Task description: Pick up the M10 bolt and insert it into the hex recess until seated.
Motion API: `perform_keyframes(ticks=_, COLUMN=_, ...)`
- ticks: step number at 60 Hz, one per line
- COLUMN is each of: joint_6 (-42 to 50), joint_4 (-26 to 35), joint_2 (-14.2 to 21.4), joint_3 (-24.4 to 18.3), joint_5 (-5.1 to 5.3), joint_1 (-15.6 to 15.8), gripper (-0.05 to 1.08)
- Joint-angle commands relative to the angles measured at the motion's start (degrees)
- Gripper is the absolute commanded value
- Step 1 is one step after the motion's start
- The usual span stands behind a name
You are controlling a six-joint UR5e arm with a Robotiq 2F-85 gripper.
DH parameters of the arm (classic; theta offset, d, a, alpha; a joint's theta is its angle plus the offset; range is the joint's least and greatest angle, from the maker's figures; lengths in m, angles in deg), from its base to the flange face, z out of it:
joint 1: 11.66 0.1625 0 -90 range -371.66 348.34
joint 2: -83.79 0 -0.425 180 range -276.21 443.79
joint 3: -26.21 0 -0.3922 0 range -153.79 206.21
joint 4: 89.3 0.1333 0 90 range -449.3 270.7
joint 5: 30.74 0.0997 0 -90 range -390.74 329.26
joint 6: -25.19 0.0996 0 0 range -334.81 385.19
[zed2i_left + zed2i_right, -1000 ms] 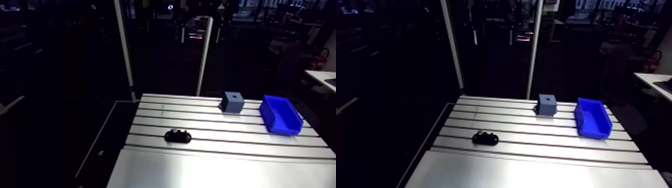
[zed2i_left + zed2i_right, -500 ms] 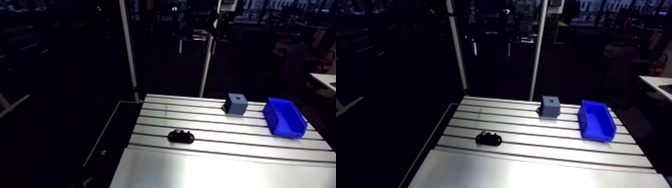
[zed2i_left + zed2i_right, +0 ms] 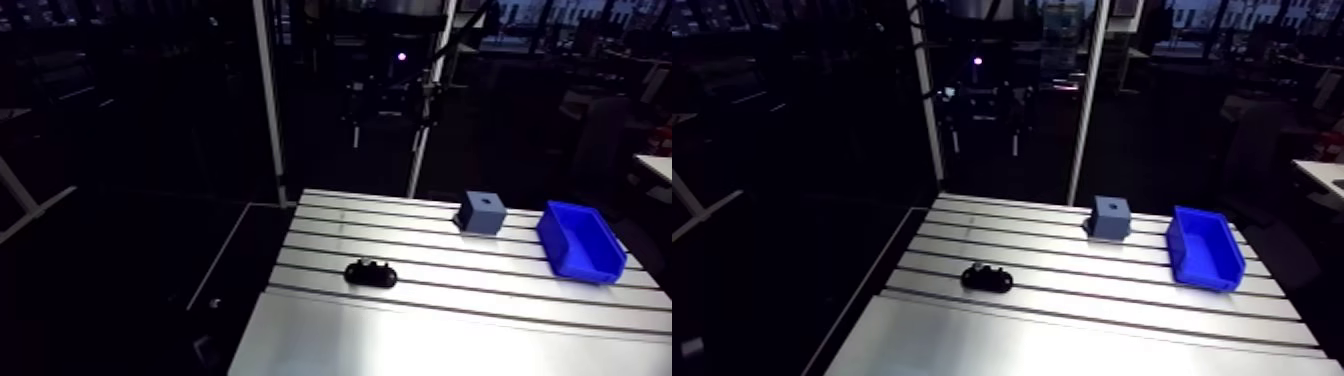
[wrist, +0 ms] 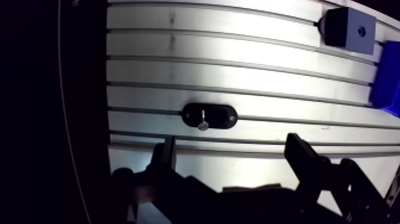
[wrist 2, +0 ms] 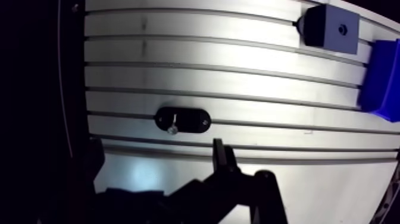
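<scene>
The end effector (image 4: 232,143) hangs above the worktop (image 4: 238,77), fingers spread wide and empty, bolt (image 4: 203,121) just ahead.

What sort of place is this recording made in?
Probably a robot assembly test bench in a lab or workshop: a slotted aluminium table, a blue parts bin, a grey block with a hole, plus a bolt in a black holder.

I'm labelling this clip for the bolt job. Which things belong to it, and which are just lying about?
Belong to the job: bolt, standing in the black holder; grey block with a hole on top; open end effector.
Lying about: blue bin, beside the grey block.
</scene>
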Motion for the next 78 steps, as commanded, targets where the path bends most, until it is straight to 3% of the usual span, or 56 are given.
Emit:
perform_keyframes(ticks=1, joint_6=1.5, joint_4=-6.4, joint_2=-0.1, joint_3=4.8, joint_5=0.51, joint_1=0.7, gripper=0.01)
perform_keyframes(ticks=18, joint_6=2.7, joint_4=-11.2, joint_2=-0.2, joint_3=9.8, joint_5=0.42, joint_1=1.2, gripper=0.01)
perform_keyframes(ticks=51, joint_6=2.8, joint_4=-13.8, joint_2=-2.4, joint_3=13.2, joint_5=0.51, joint_1=1.3, gripper=0.04)
perform_keyframes(ticks=78, joint_6=2.8, joint_4=-17.4, joint_2=-3.6, joint_3=16.2, joint_5=0.51, joint_1=1.4, gripper=0.13)
